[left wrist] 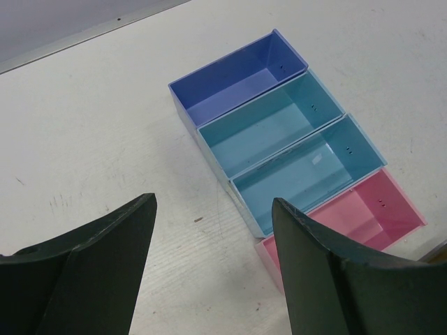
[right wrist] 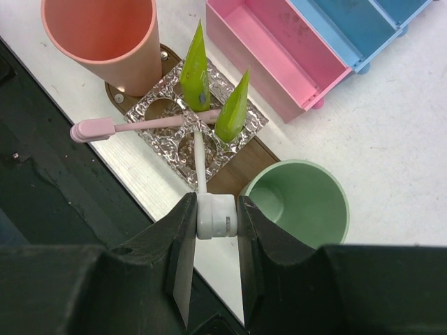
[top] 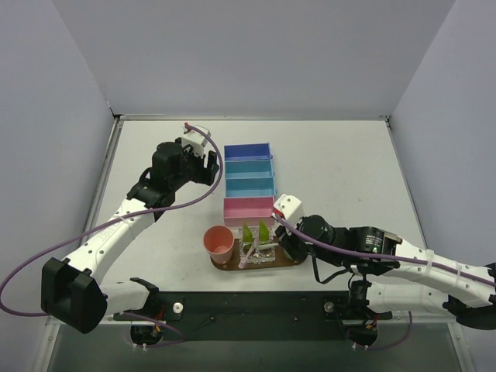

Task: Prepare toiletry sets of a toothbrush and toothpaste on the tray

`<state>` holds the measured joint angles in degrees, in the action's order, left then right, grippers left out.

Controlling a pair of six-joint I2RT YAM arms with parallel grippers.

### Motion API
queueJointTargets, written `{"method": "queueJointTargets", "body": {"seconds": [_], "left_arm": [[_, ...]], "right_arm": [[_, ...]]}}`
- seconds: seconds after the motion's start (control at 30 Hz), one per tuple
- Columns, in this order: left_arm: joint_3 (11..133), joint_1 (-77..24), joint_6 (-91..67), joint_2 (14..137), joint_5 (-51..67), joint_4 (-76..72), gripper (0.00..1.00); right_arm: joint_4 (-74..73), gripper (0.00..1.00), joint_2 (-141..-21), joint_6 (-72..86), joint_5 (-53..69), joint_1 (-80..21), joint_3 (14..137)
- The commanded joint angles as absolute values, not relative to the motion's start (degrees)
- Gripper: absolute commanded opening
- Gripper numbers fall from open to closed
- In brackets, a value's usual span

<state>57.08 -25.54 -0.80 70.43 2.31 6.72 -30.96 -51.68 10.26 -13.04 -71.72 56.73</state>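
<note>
My right gripper [right wrist: 215, 202] is shut on the thick end of the white toothbrush [right wrist: 200, 159], whose thin shaft reaches into the clear plastic holder [right wrist: 162, 110]. That holder rests on the dark-brown tray [right wrist: 241, 169]. Two yellow-green toothpaste tubes [right wrist: 195, 64] [right wrist: 233, 109] stand upright in it. The pale pink toothbrush [right wrist: 129, 126] lies across the holder, its head over the tray's near edge. In the top view the tray [top: 288, 261] [top: 269, 248] lies at the near table edge with the right gripper over it. My left gripper [left wrist: 213, 204] is open and holds nothing, over bare table left of the bins.
A salmon cup [right wrist: 103, 36] stands at the tray's left end and a mint-green cup [right wrist: 299, 202] at its right end. Behind the tray sit a pink bin [top: 248, 208], two teal bins [top: 249, 177] and a blue bin [top: 247, 152] in a row.
</note>
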Motion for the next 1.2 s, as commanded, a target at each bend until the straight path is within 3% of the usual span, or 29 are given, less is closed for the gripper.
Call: {"method": "queueJointTargets", "body": {"seconds": [0.0,1.17], "left_arm": [[57.48,-25.58,-0.35,70.75,1.93,5.8,0.77],[57.57,-25.58,-0.26,70.49,2.46,5.98,0.77]], "right_arm": [[-29.0,0.0,-53.17,8.35,-15.29,-72.25,56.78],[-25.93,0.0,-58.62,5.45,-19.33,-75.32,54.67]]}}
